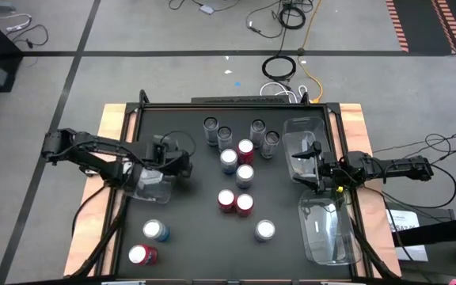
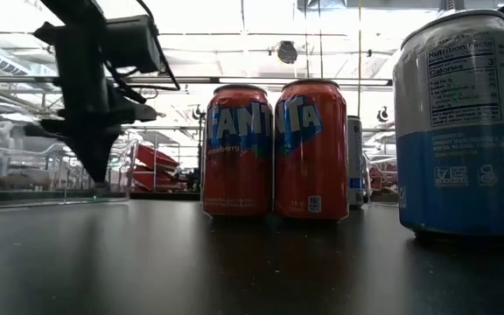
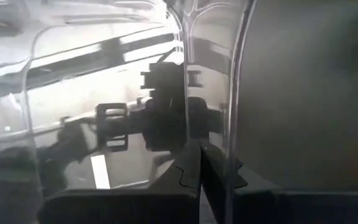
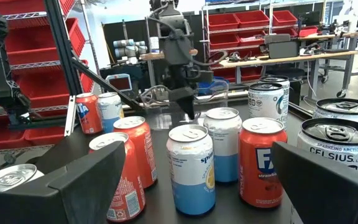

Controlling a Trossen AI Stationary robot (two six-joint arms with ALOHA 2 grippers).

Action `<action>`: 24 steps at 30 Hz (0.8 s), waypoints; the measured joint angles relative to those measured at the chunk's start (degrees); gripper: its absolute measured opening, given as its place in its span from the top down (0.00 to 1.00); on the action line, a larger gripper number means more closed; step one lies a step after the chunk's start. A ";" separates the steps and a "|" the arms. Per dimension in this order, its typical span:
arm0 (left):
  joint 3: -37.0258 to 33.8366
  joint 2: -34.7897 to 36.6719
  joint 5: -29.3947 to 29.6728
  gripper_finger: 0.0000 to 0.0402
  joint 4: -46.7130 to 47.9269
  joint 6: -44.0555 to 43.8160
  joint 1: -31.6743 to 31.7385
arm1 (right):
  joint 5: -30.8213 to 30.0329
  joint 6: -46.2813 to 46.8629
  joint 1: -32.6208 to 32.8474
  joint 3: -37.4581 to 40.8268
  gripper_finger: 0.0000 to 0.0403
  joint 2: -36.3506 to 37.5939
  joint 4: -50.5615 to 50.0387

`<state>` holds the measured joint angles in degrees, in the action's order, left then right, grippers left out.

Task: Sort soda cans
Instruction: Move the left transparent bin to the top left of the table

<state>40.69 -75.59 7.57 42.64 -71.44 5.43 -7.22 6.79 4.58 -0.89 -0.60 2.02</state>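
Observation:
Soda cans stand upright on the black table: dark grey ones [image 1: 225, 134] at the back, red [image 1: 226, 199] and blue-and-silver ones [image 1: 245, 174] in the middle, and two more [image 1: 155, 230] near the front left. My left gripper [image 1: 171, 168] points down, shut at the right side wall of a clear plastic tray [image 1: 142, 188]. That tray lies flat on the table's left side. My right gripper [image 1: 301, 154] waits at the right, level and open, and touches nothing. My left gripper comes from above, pointing steeply down, with its fingers [image 3: 188, 168] shut at the tray's thin clear wall [image 3: 232, 112]. The wall appears to run between the fingertips, but I cannot be sure. The tray's bottom rests on the table.
Two more clear trays lie on the right side, one at the back [image 1: 307, 136] and one at the front [image 1: 327, 229]. A raised frame [image 1: 236, 104] borders the table. The can cluster [image 4: 191, 165] stands between the two arms.

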 joint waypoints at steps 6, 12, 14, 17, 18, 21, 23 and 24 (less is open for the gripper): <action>0.00 -0.15 0.44 0.98 -7.94 5.74 10.76 | 0.00 0.02 0.02 0.02 0.02 0.00 0.00; 1.68 -2.03 -1.03 0.98 -13.23 11.45 21.31 | 0.00 0.02 0.02 0.02 0.02 0.00 0.00; 4.10 -4.40 -1.97 0.98 -13.06 14.35 23.79 | 0.00 0.00 0.00 0.02 0.02 0.00 0.00; 9.19 -8.98 -2.84 0.98 -13.00 18.38 25.83 | 0.00 0.00 0.00 0.02 0.02 0.00 0.00; 11.11 -10.44 -2.92 0.98 -12.16 19.48 26.15 | 0.00 0.01 0.00 0.02 0.02 0.00 0.00; 16.32 -13.98 -2.86 0.98 -8.18 21.85 26.43 | 0.00 0.02 0.02 0.00 0.02 0.00 0.00; 18.64 -15.35 -2.22 0.98 -6.15 22.30 26.41 | 0.00 0.01 0.02 0.01 0.02 -0.01 0.00; 19.26 -15.78 -1.75 0.98 -6.00 22.28 26.41 | 0.00 0.00 0.00 0.01 0.02 0.00 0.00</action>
<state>59.95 -91.37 5.82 36.64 -49.16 31.83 -7.22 6.79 4.58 -0.88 -0.60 2.02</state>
